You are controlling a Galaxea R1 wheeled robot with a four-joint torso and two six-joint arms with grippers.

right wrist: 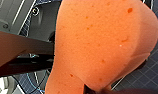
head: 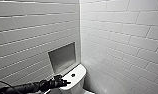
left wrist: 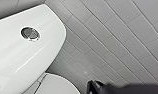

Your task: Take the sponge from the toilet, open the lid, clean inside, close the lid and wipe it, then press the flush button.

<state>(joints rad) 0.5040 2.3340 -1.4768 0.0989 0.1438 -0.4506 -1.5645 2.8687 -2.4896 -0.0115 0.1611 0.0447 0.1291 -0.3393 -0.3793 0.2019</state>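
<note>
The white glossy ceramic toilet (head: 76, 86) stands in a corner formed by two white-tiled walls (head: 120, 40). A grey rectangular wall niche (head: 62, 57) sits just above the cistern's rear edge. Only a narrow gap lies to the cistern's right, toward the side wall. The small dark round flush button (head: 73, 74) is centred on the cistern top.

The black left arm (head: 27, 87) reaches in roughly level. The left hand (head: 64, 82) hovers over the cistern's near left edge, near the button but apart from it; spread or pressed together cannot be told.

The orange porous sponge (right wrist: 102, 45) appears pinched in the right hand (right wrist: 91, 89), close to the wrist.
</note>
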